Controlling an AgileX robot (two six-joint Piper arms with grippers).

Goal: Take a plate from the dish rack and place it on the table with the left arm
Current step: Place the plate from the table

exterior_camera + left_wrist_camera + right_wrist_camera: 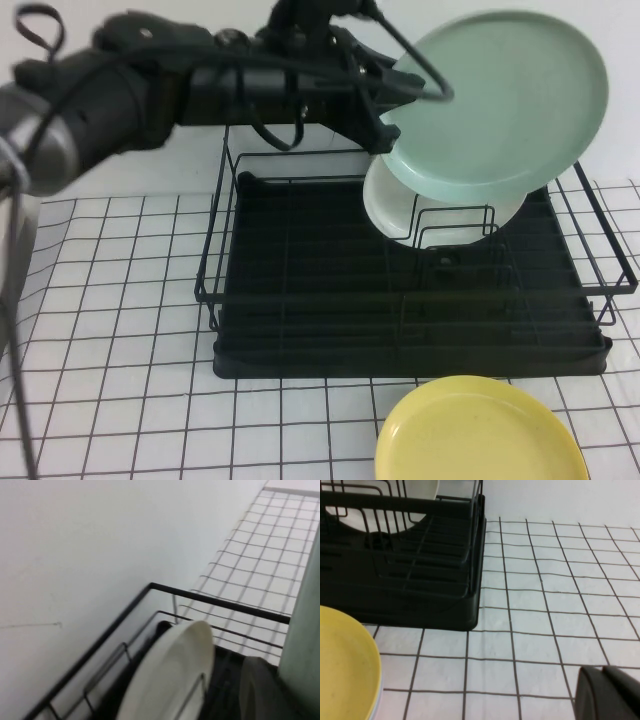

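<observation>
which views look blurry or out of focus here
High view: sharp; left gripper grips the pale mint-green round plate above the black wire dish rack. Left wrist view: soft, the cream-white plate smeared. Right wrist view: clear grid cloth table; right gripper a dark blur.

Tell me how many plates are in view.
3: mint-green plate held above the dish rack by the left gripper; cream-white plate in the rack; yellow plate on the table.

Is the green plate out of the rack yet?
Out: the left gripper holds the plate tilted, above the dish rack and the white plate.
</observation>
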